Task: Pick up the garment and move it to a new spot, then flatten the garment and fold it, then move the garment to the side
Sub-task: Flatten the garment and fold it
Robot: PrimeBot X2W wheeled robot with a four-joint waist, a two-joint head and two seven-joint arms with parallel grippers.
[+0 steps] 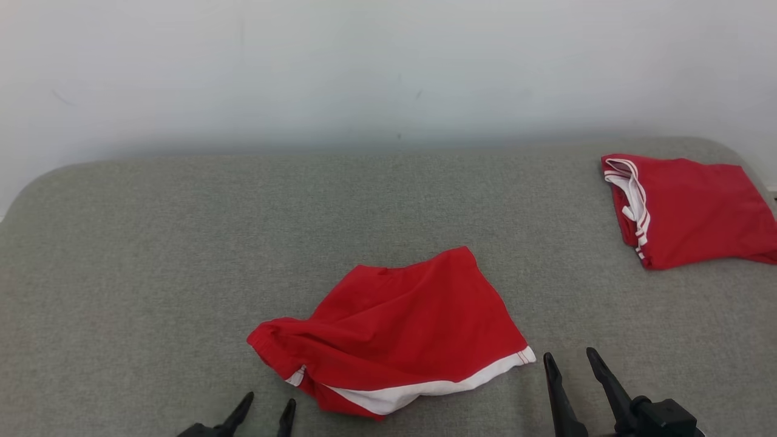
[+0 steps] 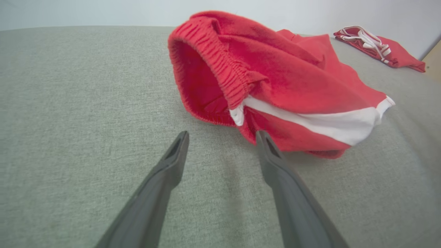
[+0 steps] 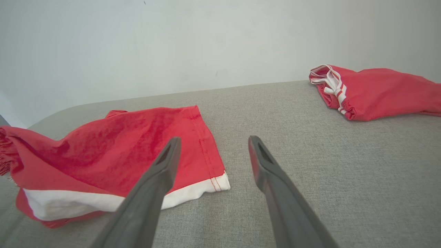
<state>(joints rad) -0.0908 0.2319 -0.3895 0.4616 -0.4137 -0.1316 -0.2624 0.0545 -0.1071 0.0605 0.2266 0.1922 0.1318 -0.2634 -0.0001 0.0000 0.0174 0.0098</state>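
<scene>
In the head view, your red shorts [image 1: 394,328] lie rumpled at the front middle of the counter [image 1: 152,255]. The left tool [image 1: 270,398] and right tool [image 1: 569,353] flank them, both spread wide and empty, and a second red garment [image 1: 692,209] sits folded at the far right. On the left wrist view, the left tool [image 2: 222,132] gapes just short of the elastic waistband [image 2: 220,65], gripping nothing. Over on the right wrist view, the right tool [image 3: 214,137] hangs open beside the white hem [image 3: 193,191], so by my read the flattening, fold and shift aside are all ahead of you.
</scene>
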